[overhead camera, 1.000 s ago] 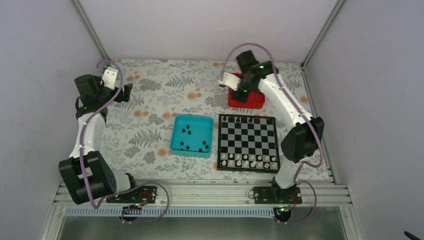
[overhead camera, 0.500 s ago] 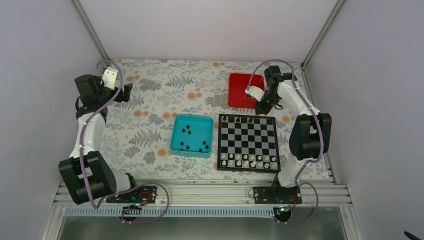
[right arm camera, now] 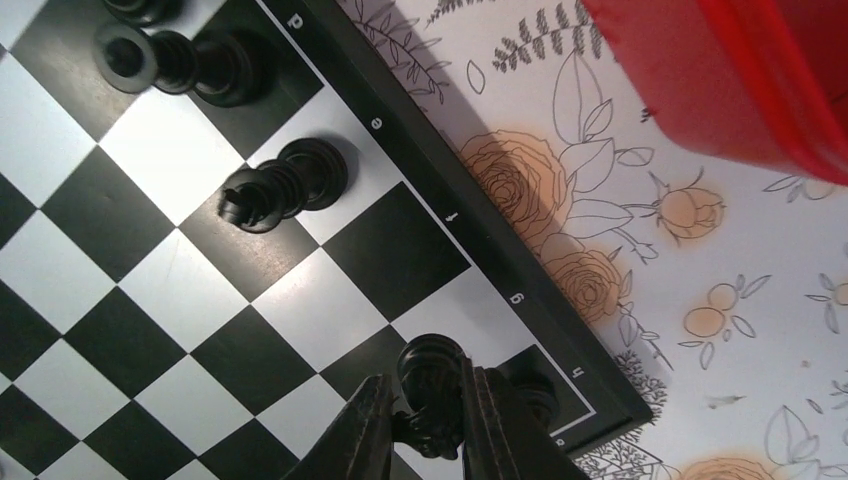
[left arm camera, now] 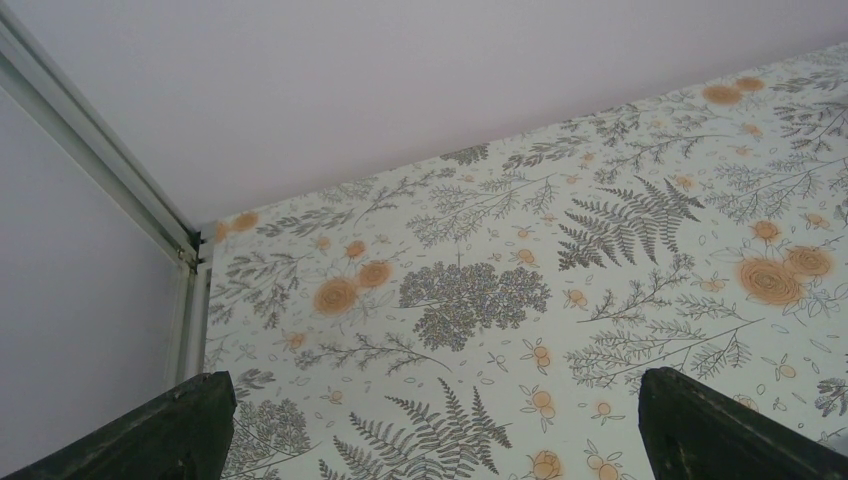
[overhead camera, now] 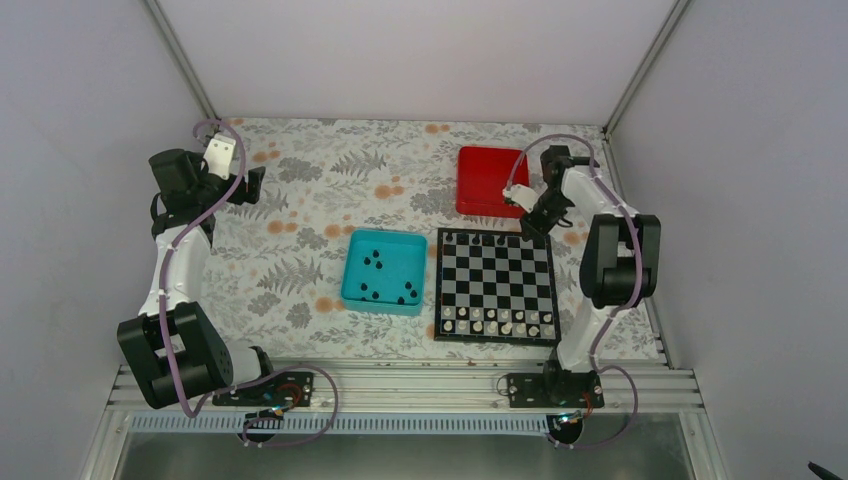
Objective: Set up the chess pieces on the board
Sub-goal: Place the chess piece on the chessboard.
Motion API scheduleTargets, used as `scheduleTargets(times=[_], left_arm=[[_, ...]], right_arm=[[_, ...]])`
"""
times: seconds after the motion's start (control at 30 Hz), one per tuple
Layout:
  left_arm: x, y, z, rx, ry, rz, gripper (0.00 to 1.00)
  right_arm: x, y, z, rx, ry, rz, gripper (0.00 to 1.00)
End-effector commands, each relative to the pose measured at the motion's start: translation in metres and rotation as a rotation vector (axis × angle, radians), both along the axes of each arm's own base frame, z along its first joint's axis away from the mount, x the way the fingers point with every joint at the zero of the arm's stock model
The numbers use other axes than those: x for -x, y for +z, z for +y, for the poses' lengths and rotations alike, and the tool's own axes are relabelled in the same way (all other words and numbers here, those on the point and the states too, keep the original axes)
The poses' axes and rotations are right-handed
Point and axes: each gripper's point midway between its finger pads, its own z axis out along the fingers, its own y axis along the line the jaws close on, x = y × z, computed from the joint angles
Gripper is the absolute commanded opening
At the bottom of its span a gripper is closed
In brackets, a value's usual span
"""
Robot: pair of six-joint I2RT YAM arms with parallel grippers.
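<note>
The board (overhead camera: pixel 441 290) lies right of centre, with pale pieces (overhead camera: pixel 497 322) along its near rows and a few black chess pieces (overhead camera: pixel 475 239) on its far row. My right gripper (overhead camera: pixel 535 225) is over the board's far right corner. In the right wrist view it (right arm camera: pixel 425 425) is shut on a black chess piece (right arm camera: pixel 432 385) just above the board (right arm camera: pixel 150 280). Two black pieces (right arm camera: pixel 285 185) stand nearby, and another (right arm camera: pixel 540 395) stands on the corner square behind the fingers. Several black pieces (overhead camera: pixel 376 263) lie in the teal tray (overhead camera: pixel 352 270). My left gripper (overhead camera: pixel 250 185) is open and empty at the far left; in the left wrist view it (left arm camera: pixel 430 430) shows only cloth below.
A red tray (overhead camera: pixel 485 180) sits just beyond the board, and its edge also shows in the right wrist view (right arm camera: pixel 740 70). The floral cloth (left arm camera: pixel 480 290) covers the table. Walls and metal posts close in the back and both sides.
My right arm has swung from over the red tray to the right and then come down to the board's far right corner. The left arm has not moved.
</note>
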Motion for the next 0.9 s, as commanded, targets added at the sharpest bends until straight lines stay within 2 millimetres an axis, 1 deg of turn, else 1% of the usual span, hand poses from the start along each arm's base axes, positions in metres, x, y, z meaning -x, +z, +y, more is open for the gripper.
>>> scheduleTargets(times=[0.0, 0.17, 0.5, 0.67, 0.73, 0.87], left_arm=[[0.001, 0.009, 0.0, 0.005, -0.007, -0.022, 1.0], [0.0, 0.009, 0.0, 0.01, -0.007, -0.019, 1.0], [0.001, 0.01, 0.0, 0.008, -0.007, -0.02, 1.0], [0.0, 0.009, 0.0, 0.009, -0.006, -0.016, 1.0], [0.001, 0.009, 0.0, 0.007, -0.006, -0.016, 1.0], [0.001, 0.008, 0.001, 0.005, -0.002, -0.013, 1.0]], right_arm=[[0.001, -0.014, -0.007, 0.016, 0.0, 0.021, 0.17], [0.001, -0.025, -0.01, 0.029, -0.008, 0.034, 0.17], [-0.002, -0.031, -0.013, 0.031, -0.014, 0.04, 0.18], [-0.002, -0.032, -0.013, 0.026, -0.013, 0.041, 0.22], [-0.002, -0.03, -0.012, 0.019, -0.011, 0.042, 0.24], [-0.004, -0.013, -0.003, -0.038, 0.008, 0.026, 0.27]])
